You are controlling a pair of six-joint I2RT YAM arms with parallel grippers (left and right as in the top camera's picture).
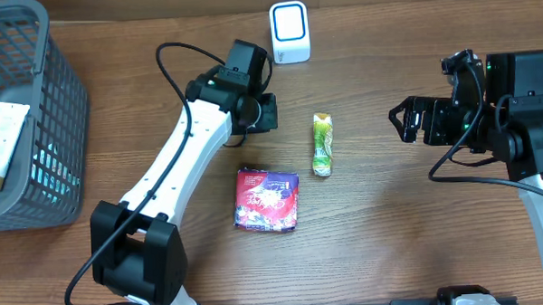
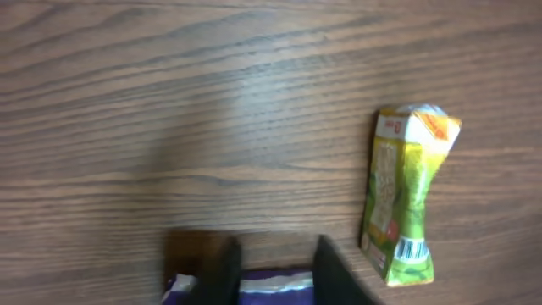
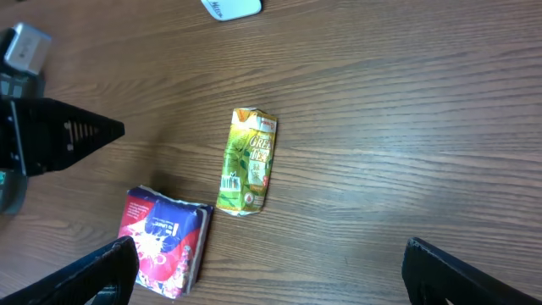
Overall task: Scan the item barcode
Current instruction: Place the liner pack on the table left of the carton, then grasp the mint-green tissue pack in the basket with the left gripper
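A crumpled green packet lies mid-table, and a barcode shows at its lower end in the left wrist view. A red and purple packet lies flat nearer the front. The white scanner with a blue rim stands at the back. My left gripper hovers left of the green packet, below the scanner. Its fingers stand a little apart with nothing held. The purple packet shows through the gap. My right gripper hangs wide open to the right of the green packet, empty.
A grey mesh basket stands at the left edge with a white tube in it. The left arm stretches from the front edge towards the scanner. The right arm's body stands at the right edge.
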